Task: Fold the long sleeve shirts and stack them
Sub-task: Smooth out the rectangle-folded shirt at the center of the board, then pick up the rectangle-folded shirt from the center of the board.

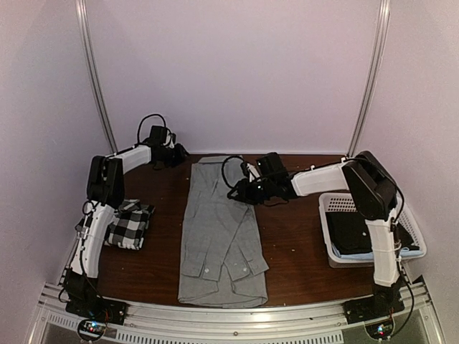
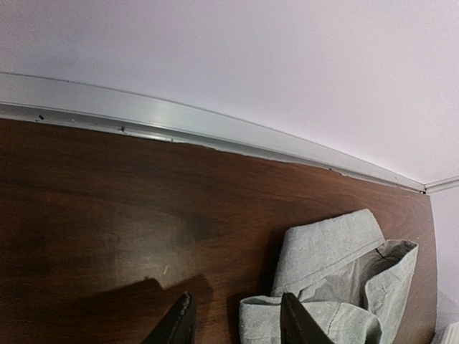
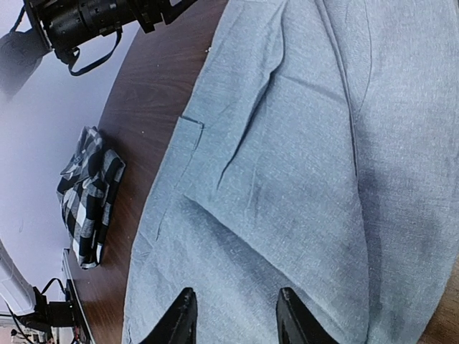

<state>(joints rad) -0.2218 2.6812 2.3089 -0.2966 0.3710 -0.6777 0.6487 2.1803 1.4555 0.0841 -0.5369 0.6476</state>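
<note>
Claws: left claw (image 2: 237, 324) parted at collar (image 2: 326, 247), right claw (image 3: 233, 319) parted over cloth, both empty | grey shirt (image 1: 219, 236) a long strip mid-tabletop (image 1: 294, 244); checked shirt (image 1: 129, 224) folded, left | step: folding grey; next: grip one end, fold crosswise.

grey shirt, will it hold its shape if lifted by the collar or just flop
Likely floppy: the grey shirt lies flat with soft creases and its collar is crumpled. Probably light, being thin cloth. The sleeves, only laid over the body, may fall open when lifted.

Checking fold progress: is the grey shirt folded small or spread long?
Partly folded: grey shirt lies as a long strip, sleeves turned in, not yet a small rectangle.
</note>
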